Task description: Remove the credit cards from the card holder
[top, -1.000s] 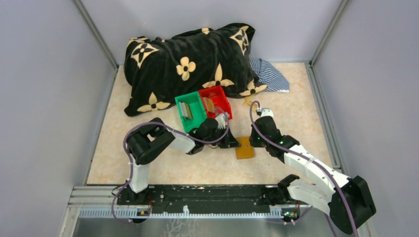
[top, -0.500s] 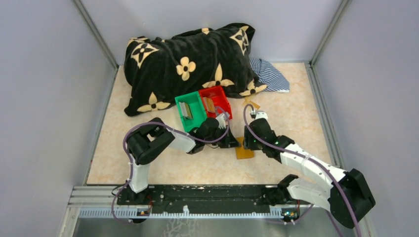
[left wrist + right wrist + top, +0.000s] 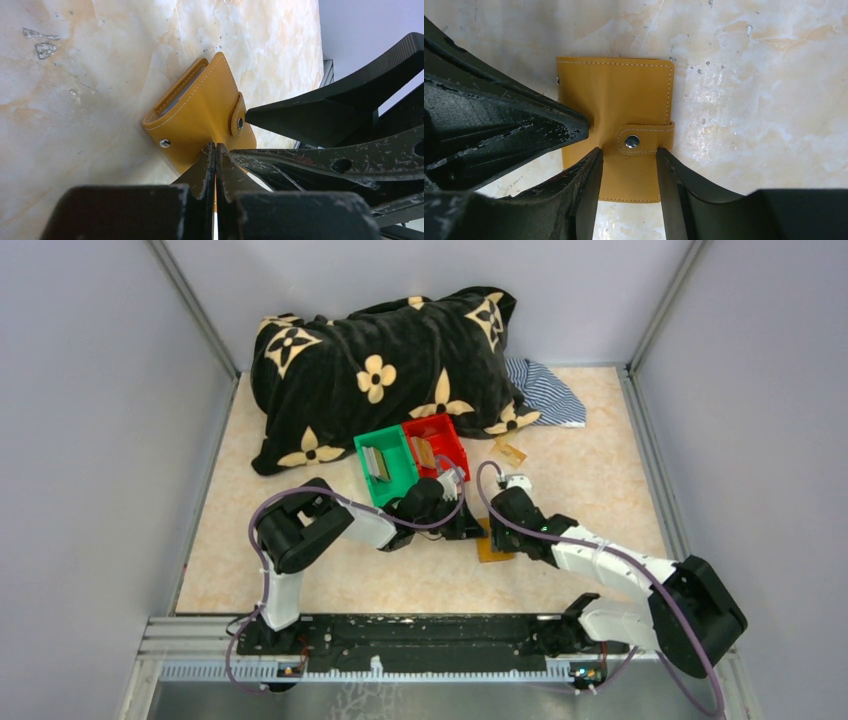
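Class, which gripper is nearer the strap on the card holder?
Right. The right gripper straddles the strap; the left gripper, shut, meets the card holder beside it.

Marbled beige counter (image 3: 600, 470).
- Upper centre: black flowered cushion (image 3: 380, 370); striped cloth (image 3: 548, 392) at its right end.
- Centre: green bin (image 3: 404, 462) and red bin (image 3: 447, 445), side by side and touching.
- Right of the bins: loose tan card (image 3: 508, 452).
- Below: card holder (image 3: 492, 548), lying flat.

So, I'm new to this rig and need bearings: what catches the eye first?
A big black flower-print cushion fills the table's back. Mid-table, both pincers meet over a closed tan card holder: the right pincer open astride its strap, the left pincer shut at its edge.
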